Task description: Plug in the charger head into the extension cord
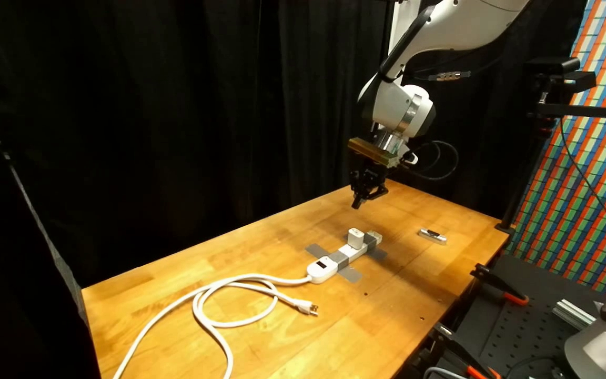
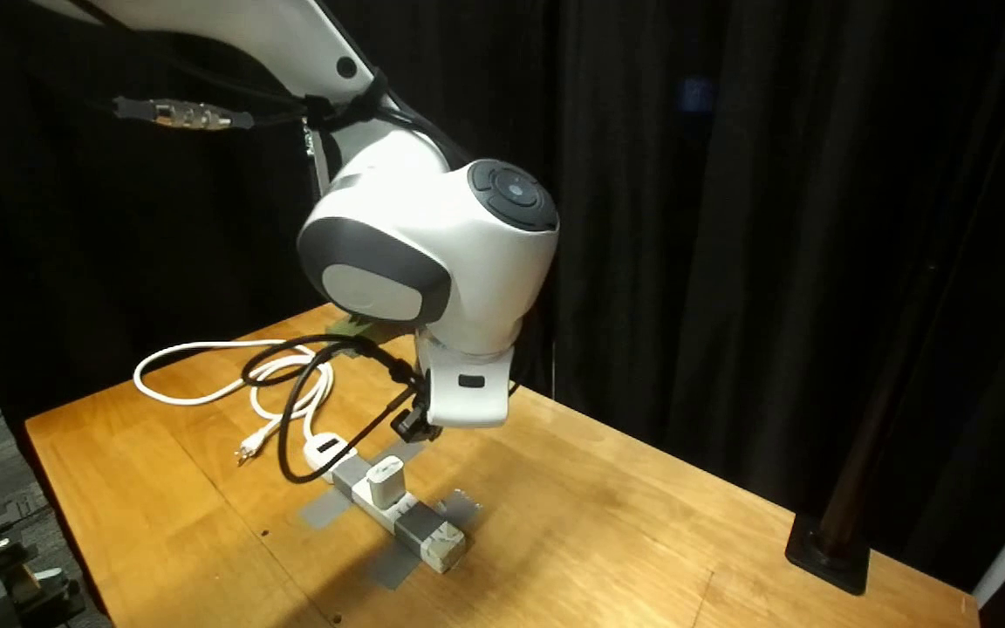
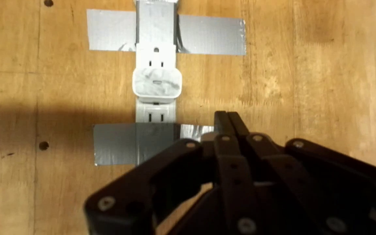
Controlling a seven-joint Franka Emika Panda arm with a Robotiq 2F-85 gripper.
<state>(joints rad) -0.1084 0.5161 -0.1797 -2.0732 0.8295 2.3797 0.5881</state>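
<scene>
The plugging looks done, the charger head [image 3: 157, 83] standing upright on the extension cord [image 3: 156, 111], while the pincer [image 3: 227, 114], pinched narrow and empty, hangs apart to its near right in the wrist view, leaving probably only withdrawal.

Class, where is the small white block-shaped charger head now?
In the wrist view, the charger head stands left of centre on the slim white socket bar, between two strips of grey tape.
</scene>
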